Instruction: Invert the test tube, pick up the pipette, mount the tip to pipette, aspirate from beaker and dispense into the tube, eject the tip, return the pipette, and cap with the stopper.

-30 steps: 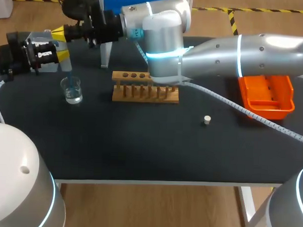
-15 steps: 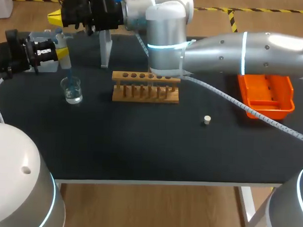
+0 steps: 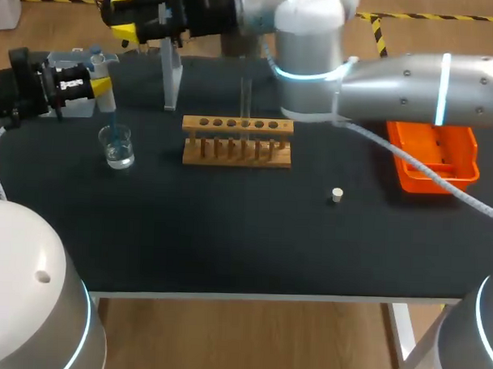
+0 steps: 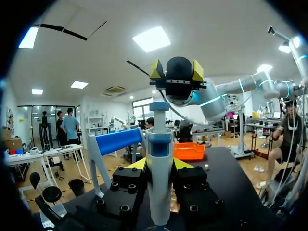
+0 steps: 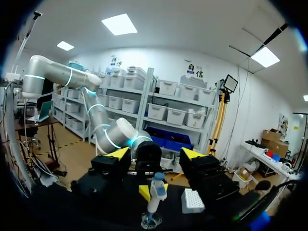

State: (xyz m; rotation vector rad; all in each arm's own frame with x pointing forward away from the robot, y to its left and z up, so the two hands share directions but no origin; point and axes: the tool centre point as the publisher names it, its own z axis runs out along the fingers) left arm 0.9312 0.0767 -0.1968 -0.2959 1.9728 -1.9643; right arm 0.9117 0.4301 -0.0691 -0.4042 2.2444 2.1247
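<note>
Aspirating cleanly asks the left gripper (image 3: 100, 76), jaws pinching the upright blue-and-white plastic pipette (image 4: 159, 168), to hold its tip steady inside the small clear glass beaker (image 3: 117, 145) on the black surface (image 3: 229, 224), while the right gripper (image 3: 135, 15), jaws spread, faces it from apart.

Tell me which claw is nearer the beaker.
Left. The left claw is just above the beaker, holding the pipette whose tip points down into it. The right claw hangs open farther back and higher up.
</note>
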